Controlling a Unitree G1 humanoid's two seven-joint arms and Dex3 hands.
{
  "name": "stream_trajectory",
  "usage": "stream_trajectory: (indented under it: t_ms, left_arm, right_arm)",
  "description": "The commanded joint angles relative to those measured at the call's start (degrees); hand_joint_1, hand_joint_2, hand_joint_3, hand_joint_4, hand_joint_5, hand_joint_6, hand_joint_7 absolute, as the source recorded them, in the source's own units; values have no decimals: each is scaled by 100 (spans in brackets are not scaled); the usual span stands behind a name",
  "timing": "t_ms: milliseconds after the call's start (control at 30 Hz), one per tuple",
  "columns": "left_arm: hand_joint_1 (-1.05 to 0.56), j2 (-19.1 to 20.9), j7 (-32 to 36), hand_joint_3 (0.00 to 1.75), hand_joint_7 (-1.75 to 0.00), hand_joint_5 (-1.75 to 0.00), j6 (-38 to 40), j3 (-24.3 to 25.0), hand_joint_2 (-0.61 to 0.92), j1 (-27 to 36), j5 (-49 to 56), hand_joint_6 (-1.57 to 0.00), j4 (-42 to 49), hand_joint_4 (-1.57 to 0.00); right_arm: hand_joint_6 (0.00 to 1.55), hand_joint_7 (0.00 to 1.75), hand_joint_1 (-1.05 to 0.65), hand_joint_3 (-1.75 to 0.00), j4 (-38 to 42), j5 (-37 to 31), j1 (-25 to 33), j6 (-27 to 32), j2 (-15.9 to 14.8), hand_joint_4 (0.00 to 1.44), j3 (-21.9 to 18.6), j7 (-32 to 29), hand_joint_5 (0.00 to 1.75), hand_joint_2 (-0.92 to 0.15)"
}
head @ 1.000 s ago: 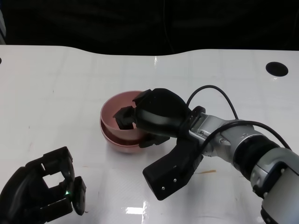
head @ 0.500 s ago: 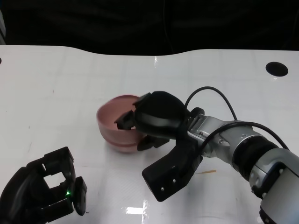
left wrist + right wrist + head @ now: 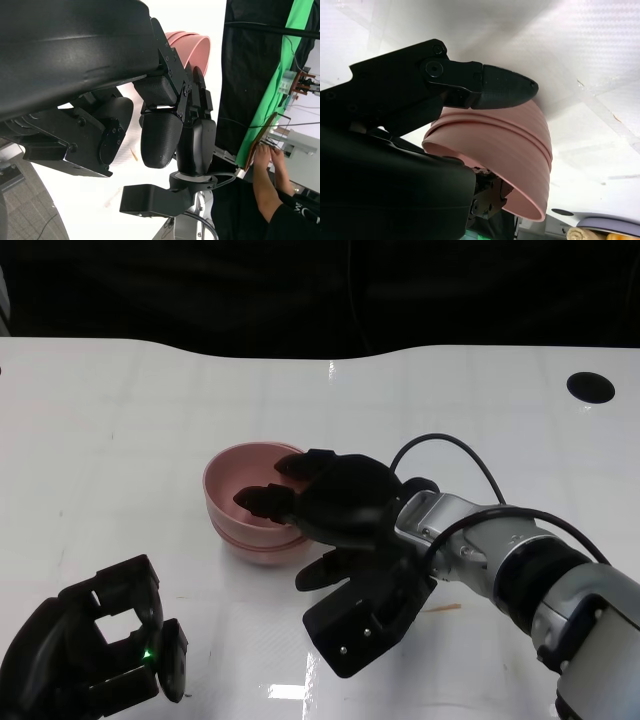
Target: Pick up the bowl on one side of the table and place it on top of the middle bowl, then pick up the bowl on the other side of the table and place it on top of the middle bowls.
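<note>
The right hand (image 3: 330,505) reaches over the near-right rim of the pink bowls (image 3: 250,502), its upper fingers (image 3: 262,499) hooked inside the top bowl and a lower finger clear of the outer wall; the right wrist view shows one fingertip (image 3: 507,93) standing clear of the outside of the nested stack (image 3: 510,150), and the hand is open, not gripping the rim. The bowls sit nested together on the white table (image 3: 120,420), roughly at its middle. Near the table's front edge, well to the left of the stack, the left hand (image 3: 95,650) rests with fingers loosely curled and apart, holding nothing. In the left wrist view a person's hands (image 3: 267,162) show beyond the table.
</note>
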Motion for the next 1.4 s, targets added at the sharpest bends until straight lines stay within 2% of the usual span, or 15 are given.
stream_trajectory:
  t_ms: [33,267,400,533,700,800,833,867,1100,1133,1167,1200,1267,1400]
  left_arm:
    - [27,79,-8,134,-175,-175,4,37,91,32,-2,-84,-50,-101]
    - [28,75,4,139,-175,-175,27,47,92,14,-29,-85,-62,-102]
    - [28,73,16,140,-175,-175,-20,38,92,8,22,-86,-63,-103]
    - [29,68,-37,142,-175,-175,5,80,92,-30,-61,-87,4,-104]
    - [29,101,-75,143,-175,-175,-10,94,92,-68,-49,-88,72,-106]
    - [30,91,-58,144,-175,-175,7,110,92,-70,-57,-89,76,-108]
    - [30,88,-50,144,-175,-175,33,120,92,-73,-79,-90,77,-108]
    - [30,86,-45,144,-175,-175,51,128,92,-74,-94,-90,78,-108]
    - [29,84,-43,144,-175,-175,66,134,92,-77,-103,-90,77,-109]
    - [29,93,-43,144,-175,-175,24,132,92,-67,-57,-90,87,-109]
    - [28,102,-20,141,-175,-175,17,131,92,-60,-23,-89,79,-107]
    - [28,108,-4,140,-175,-175,13,132,92,-56,2,-88,73,-106]
    - [29,105,-13,140,-175,-175,28,157,92,-71,-21,-86,89,-105]
    - [29,123,-90,143,-175,-175,6,189,92,-102,-48,-85,169,-103]
  right_arm:
    - [0,0,-105,-80,-65,-24,-4,21,-90,0,57,-73,0,-92]
    - [0,0,-105,-76,-254,-37,-79,-100,-310,0,71,-177,0,-92]
    - [0,0,-105,-71,-586,93,-64,-357,-628,0,-101,-375,0,-92]
    - [0,0,-105,-71,-1074,243,9,-529,-972,0,-299,-245,0,-92]
    - [0,0,-99,-63,-2098,659,606,-823,-1507,0,-733,-92,0,-92]
    - [0,0,-95,-56,-2498,943,1009,-1011,-1648,0,-987,-134,0,-92]
    - [5,2,-87,-44,-2630,1074,1185,-1120,-1694,0,-1104,-199,0,-92]
    - [7,3,-84,-40,-2732,1160,1312,-1193,-1724,0,-1195,-231,0,-92]
    - [9,3,-81,-34,-2921,1167,1476,-1229,-1732,0,-1373,-127,0,-92]
    - [10,3,-81,-34,-3144,1693,2031,-1592,-1836,0,-1723,-291,0,-92]
    - [41,10,-50,-27,-3381,2190,2541,-1815,-1893,43,-2047,-359,16,-91]
    - [56,9,-38,-21,-3560,2542,2902,-1960,-1927,62,-2282,-376,21,-92]
    - [73,11,-20,-17,-3762,3011,3326,-2115,-1887,83,-2573,-268,26,-91]
    - [89,9,-13,-20,-3918,3559,3778,-2297,-1831,96,-2894,121,28,-87]
